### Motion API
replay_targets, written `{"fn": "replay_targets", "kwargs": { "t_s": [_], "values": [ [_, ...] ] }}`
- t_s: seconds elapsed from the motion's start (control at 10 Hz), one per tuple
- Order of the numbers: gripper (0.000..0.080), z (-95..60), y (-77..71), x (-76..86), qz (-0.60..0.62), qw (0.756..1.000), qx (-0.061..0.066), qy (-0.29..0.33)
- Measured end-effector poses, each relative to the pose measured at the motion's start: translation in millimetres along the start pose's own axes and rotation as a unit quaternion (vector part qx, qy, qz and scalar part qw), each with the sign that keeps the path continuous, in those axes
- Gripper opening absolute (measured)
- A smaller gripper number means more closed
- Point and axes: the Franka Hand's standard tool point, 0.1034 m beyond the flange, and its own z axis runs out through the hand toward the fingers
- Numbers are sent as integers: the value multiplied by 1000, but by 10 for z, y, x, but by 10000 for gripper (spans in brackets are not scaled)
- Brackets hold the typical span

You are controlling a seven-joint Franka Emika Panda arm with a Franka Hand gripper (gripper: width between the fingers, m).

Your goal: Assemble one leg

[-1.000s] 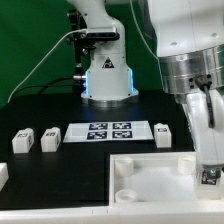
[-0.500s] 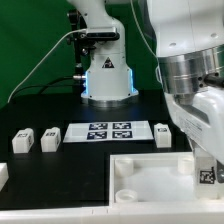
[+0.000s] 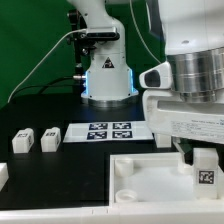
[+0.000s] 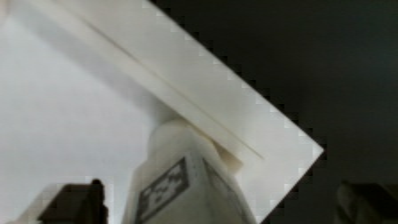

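Observation:
A leg [image 3: 205, 170], a white block with a square marker, stands upright at the near corner of the large white panel [image 3: 150, 180] on the exterior view's right. My gripper [image 3: 204, 158] hangs straight over it, one finger on each side. In the wrist view the leg [image 4: 178, 185] rises between the two dark fingers [image 4: 71, 203], with a visible gap on both sides, so the jaws are open and touch nothing. The panel [image 4: 71, 110] fills the space behind it. Two more legs [image 3: 22, 140] [image 3: 50, 140] lie at the exterior view's left.
The marker board [image 3: 108, 131] lies in the middle of the black table. The arm's base [image 3: 107, 75] stands behind it. A white part [image 3: 3, 175] shows at the exterior view's left edge. My wide hand hides the table behind the panel's corner.
My hand has turned about its vertical axis, so its broad side now faces the exterior camera. The leg has stayed at the same corner of the panel.

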Motion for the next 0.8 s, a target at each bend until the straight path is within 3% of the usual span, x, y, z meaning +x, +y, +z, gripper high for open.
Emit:
{"fn": "replay_targets", "kwargs": {
  "t_s": [0.2, 0.4, 0.6, 0.7, 0.8],
  "values": [
    [649, -5, 17, 12, -113, 994, -3, 0],
    [649, -30, 48, 46, -238, 971, -19, 6],
    [649, -24, 35, 26, -257, 966, -23, 7],
    [519, -24, 39, 30, -257, 966, -23, 7],
    [519, -22, 34, 23, -231, 973, -21, 7]
  ]
}}
